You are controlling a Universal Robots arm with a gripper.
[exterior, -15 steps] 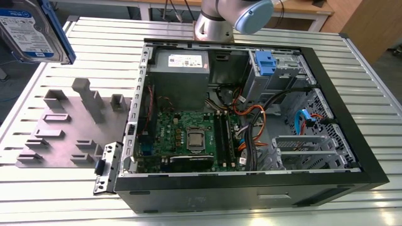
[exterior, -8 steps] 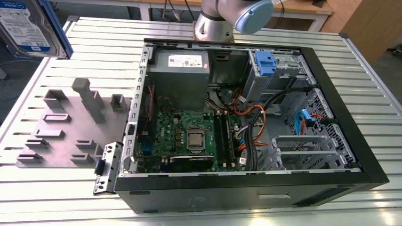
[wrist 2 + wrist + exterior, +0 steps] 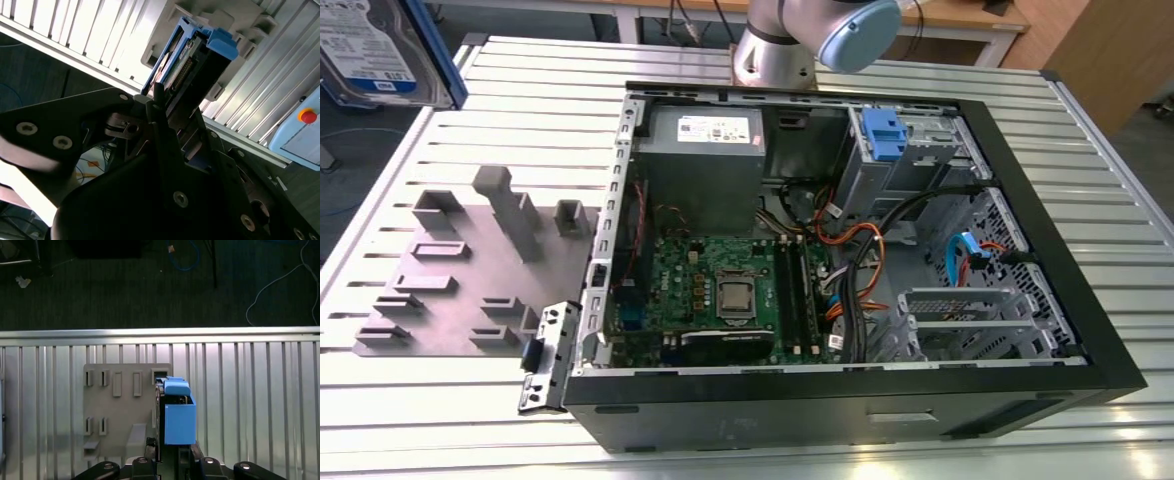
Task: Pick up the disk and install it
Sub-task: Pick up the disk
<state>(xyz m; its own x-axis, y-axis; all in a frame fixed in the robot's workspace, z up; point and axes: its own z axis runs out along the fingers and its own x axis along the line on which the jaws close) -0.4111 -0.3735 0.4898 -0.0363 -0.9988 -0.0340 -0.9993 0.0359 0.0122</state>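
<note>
My claw (image 3: pixel 176 114): pinched on the disk; in the second wrist view my black fingers (image 3: pixel 159 102) press against its sides.
The disk (image 3: pixel 179 416): held clear of the table. In the first wrist view it stands edge-on out of my claw, its blue plastic carrier facing the camera.
Disk in the exterior view: its white-and-blue label (image 3: pixel 371 48) and one blue rail show at the upper corner on the exterior view's left, well apart from the computer case.
Disk's end: in the second wrist view I see a connector row and a blue tab at the far end.
Grey fixture plate (image 3: pixel 460 275): lies flat on the table on the exterior view's left of the case, with its raised blocks and slots. In the first wrist view it sits under the disk.
Computer case (image 3: pixel 1067 330): lies on its side, open, with the board and cables showing.
Power supply (image 3: pixel 704 160): grey box in the case's far corner.
Other blue carrier (image 3: pixel 885 135): sits in the drive cage inside the case.
Table (image 3: pixel 1087 140): slatted metal, carrying both the case and the plate.
</note>
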